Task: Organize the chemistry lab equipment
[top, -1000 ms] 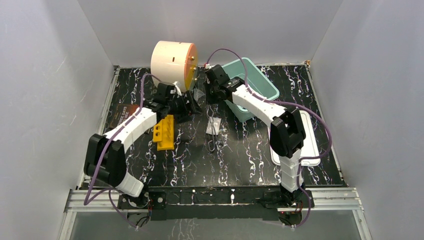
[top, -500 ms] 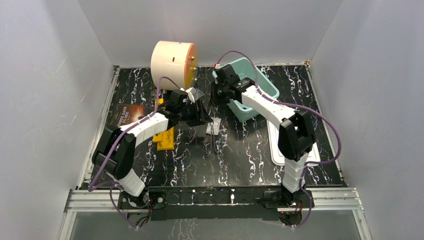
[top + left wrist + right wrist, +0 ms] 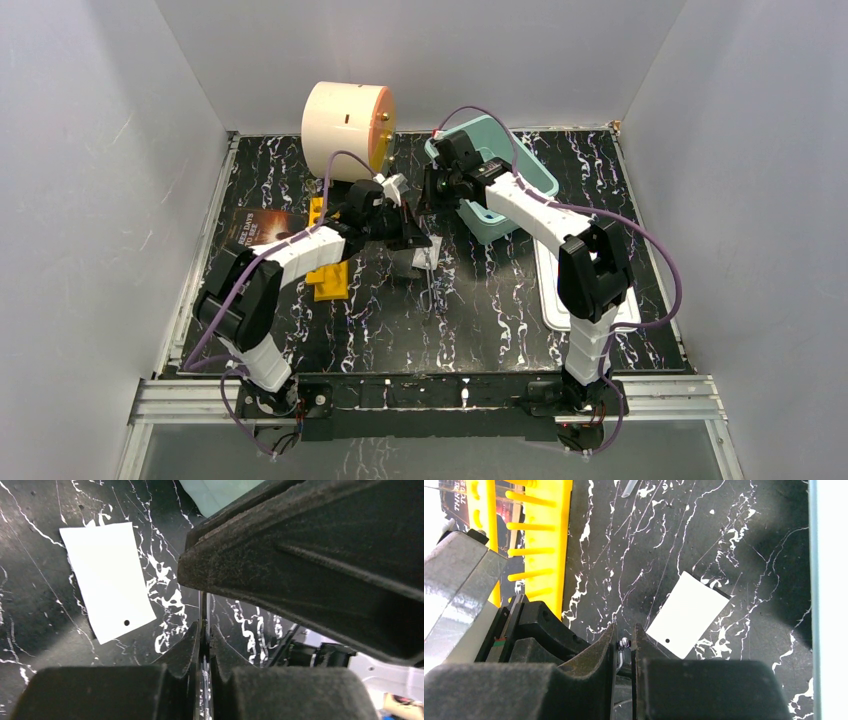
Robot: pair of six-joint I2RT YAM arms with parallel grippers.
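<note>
The dark marbled worktop carries the teal bin at the back right and the yellow tube rack on the left. Between them I have both arms meeting tip to tip. My left gripper has its jaws closed tight on a pair of metal tongs. My right gripper sits close against it, jaws narrowed to a slit, a bit of the tongs pinched between the tips. A white card with a punched hole lies flat on the worktop beside the tongs.
</note>
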